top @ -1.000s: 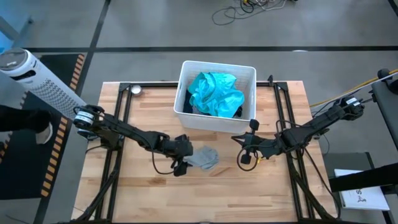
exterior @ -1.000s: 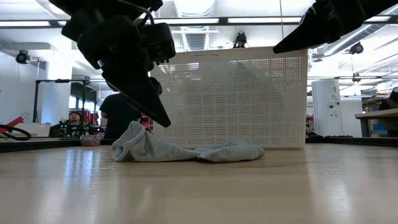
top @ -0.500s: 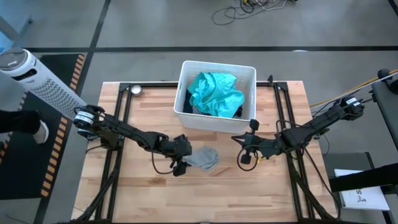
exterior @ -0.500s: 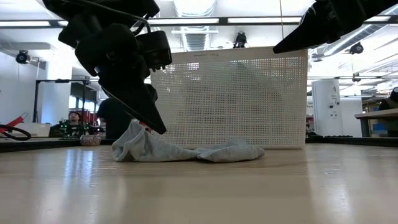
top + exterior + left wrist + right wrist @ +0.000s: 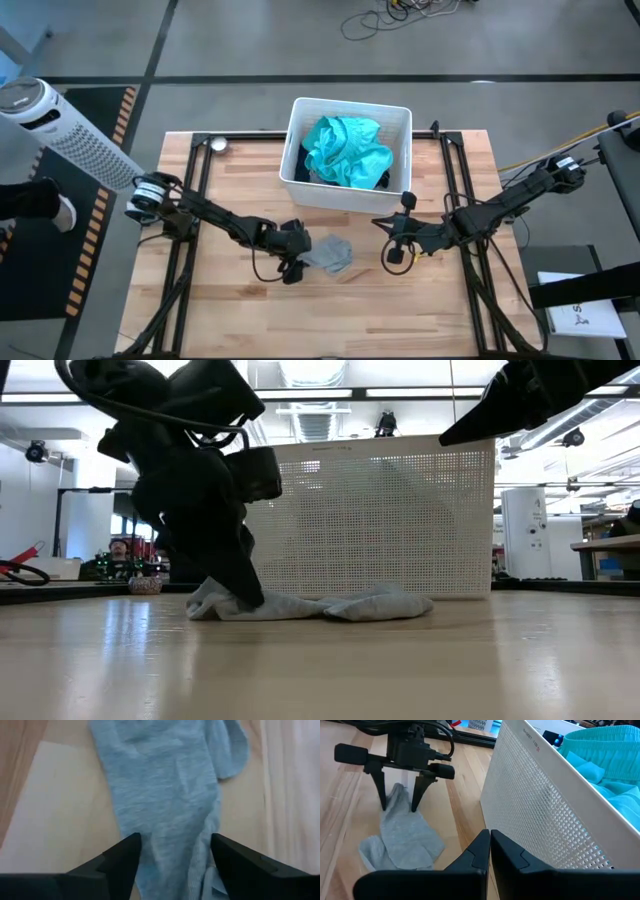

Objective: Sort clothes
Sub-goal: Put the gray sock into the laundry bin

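From the high view, a white perforated plastic basket (image 5: 347, 150) sits at the far middle of the pale wooden slatted table (image 5: 240, 310), and a bright teal fabric garment (image 5: 345, 148) is heaped inside it with a bit of dark cloth at its near right corner. A small light grey knitted garment (image 5: 332, 254) lies flat on the table just in front of the basket, left of centre. The left gripper (image 5: 296, 262) is down at the grey garment's left end. The right gripper (image 5: 392, 240) is to the right of the grey garment, apart from it, just in front of the basket's near right corner.

In the low view, the grey garment (image 5: 320, 605) lies crumpled and low on the wood before the basket's wall (image 5: 400, 510). The left gripper (image 5: 245, 590) reaches down onto its left end, touching the fabric. A person sits in the room behind, at far left.

In the left wrist view, the two dark fingers (image 5: 120, 862) stand spread apart with the grey garment (image 5: 165, 805) running between them, one on each side of the cloth.

In the right wrist view, the right gripper (image 5: 489, 845) has its fingers pressed together on nothing, next to the basket (image 5: 545, 805); the teal garment (image 5: 605, 755) shows over the rim. Farther off, the left gripper (image 5: 397, 800) straddles the grey garment (image 5: 405, 837).
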